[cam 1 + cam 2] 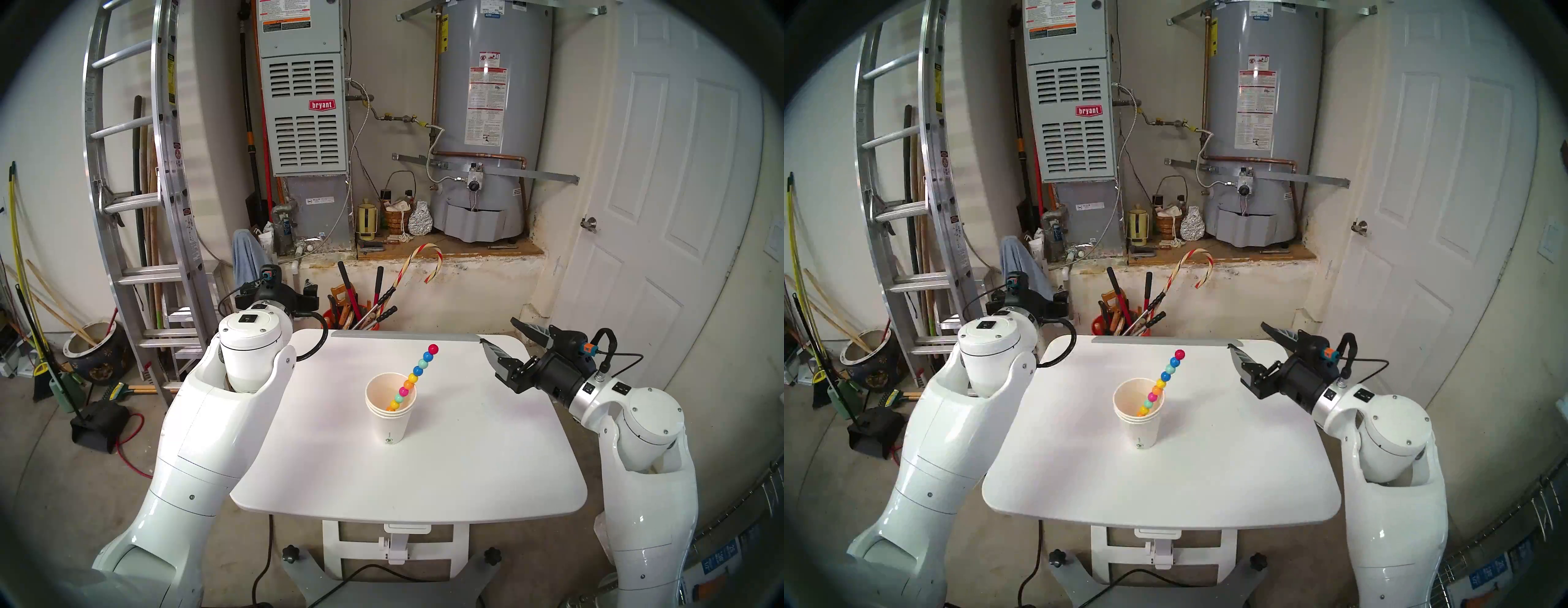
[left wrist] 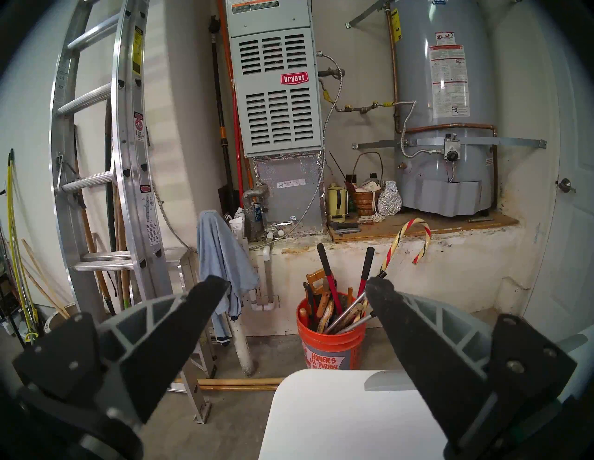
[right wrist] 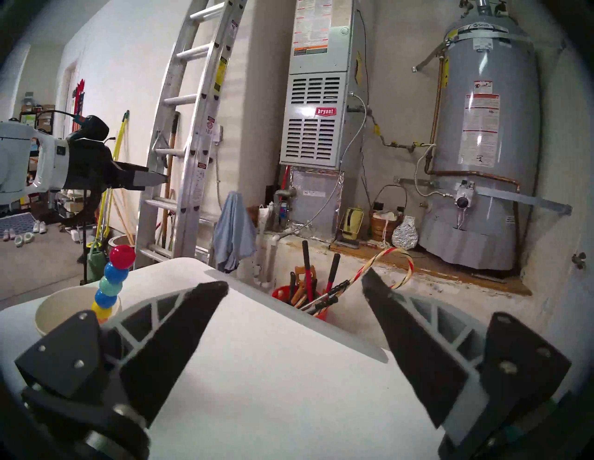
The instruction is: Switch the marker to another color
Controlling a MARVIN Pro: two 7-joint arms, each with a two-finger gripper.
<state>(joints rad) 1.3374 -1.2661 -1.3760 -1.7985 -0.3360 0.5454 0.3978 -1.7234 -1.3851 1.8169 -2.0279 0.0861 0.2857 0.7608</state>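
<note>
Both our arms are raised, claws spread wide and empty.

Our left arm bends up at the elbow, its white wrist topped by a black cabled housing, and its left claw (image 2: pixel 297 284) points level and away from us, the two dark ribbed fingers (image 2: pixel 180 334) far apart with nothing between them. Our right arm rises from the lower right, forearm angled inward, and the right claw (image 1: pixel 500 335) points level toward the far left, its fingers (image 3: pixel 173 337) equally splayed, gripping nothing and touching nothing.
</note>
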